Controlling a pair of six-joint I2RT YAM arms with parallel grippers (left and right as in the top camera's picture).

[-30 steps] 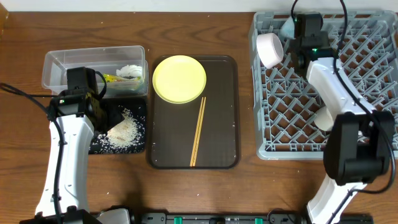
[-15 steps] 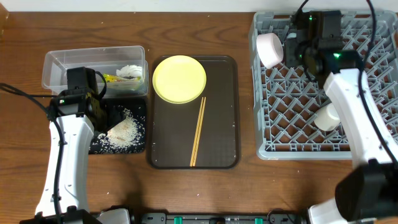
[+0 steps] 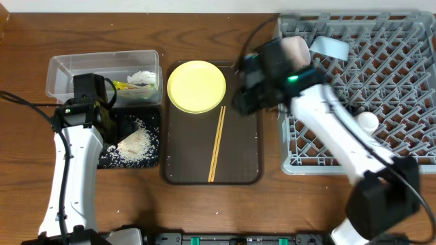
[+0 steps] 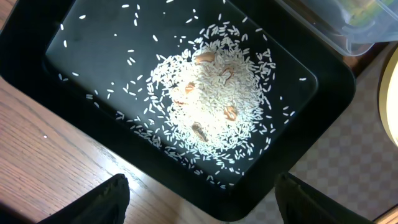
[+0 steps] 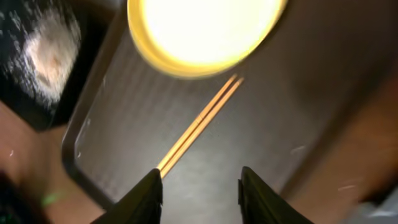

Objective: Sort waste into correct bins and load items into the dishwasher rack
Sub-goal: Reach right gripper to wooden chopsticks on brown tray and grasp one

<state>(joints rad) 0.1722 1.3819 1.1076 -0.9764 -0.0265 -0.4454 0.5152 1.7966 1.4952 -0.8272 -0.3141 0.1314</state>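
Although the right arm was smeared with blur in the overhead view, the containers read fine. The clear tub (image 3: 65, 68) at back left held the yellow-green wrapper (image 3: 125, 86) and the crumpled white tissue (image 3: 142, 77). The black tray (image 3: 152, 121), just in front of the tub, held the rice grains (image 4: 208, 106): one heap mid-tray with a few brownish bits in it, and strays scattered around. The brown serving tray (image 3: 242, 150) at mid-table carried the yellow plate (image 3: 196, 86) at its far end. The chopsticks (image 3: 216, 144) lay side by side, running lengthwise from the plate's rim toward the front.

The dishwasher rack (image 3: 381, 75), a grey peg lattice at right, held the white bowl (image 3: 297, 46) at its far left corner, partly hidden by the arm. The light blue bowl (image 3: 330, 46) sat beside it and the small pale cup (image 3: 368, 121) nearer the front.

The left gripper (image 4: 200, 183) hung over the black tray's near edge, fingers spread wide, empty. The right gripper (image 5: 200, 174) was above the serving tray over the chopsticks, fingers apart, nothing between them.

The table (image 3: 204, 211) was dark wood grain, with a pale strip (image 3: 136, 4) behind its far edge.
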